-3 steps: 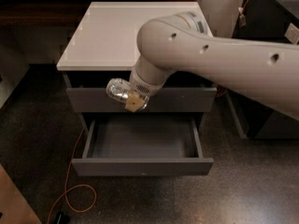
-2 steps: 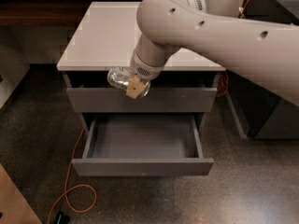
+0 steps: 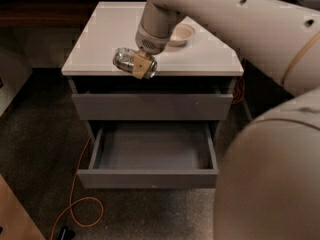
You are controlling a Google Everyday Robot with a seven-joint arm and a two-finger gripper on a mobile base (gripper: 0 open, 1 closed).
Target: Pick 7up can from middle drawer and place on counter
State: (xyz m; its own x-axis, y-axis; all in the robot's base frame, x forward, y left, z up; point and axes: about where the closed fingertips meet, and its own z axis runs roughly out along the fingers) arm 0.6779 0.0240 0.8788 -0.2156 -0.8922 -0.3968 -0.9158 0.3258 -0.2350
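The silvery 7up can [image 3: 123, 59] lies sideways in my gripper [image 3: 136, 64], which is shut on it with tan fingers [image 3: 143, 66] over its right part. The can hangs just above the front edge of the white counter [image 3: 105, 39], left of its middle. The middle drawer [image 3: 150, 151] stands pulled open below, and its dark grey inside holds nothing that I can see. The top drawer [image 3: 150, 106] is slightly open.
A shallow cream bowl [image 3: 181, 34] sits on the counter behind my wrist. My large arm fills the upper right and lower right of the view. An orange cable [image 3: 75, 194] loops on the dark floor at the lower left.
My gripper has risen with the can from in front of the top drawer to the level of the counter's front edge. The arm has swung higher and closer to the camera.
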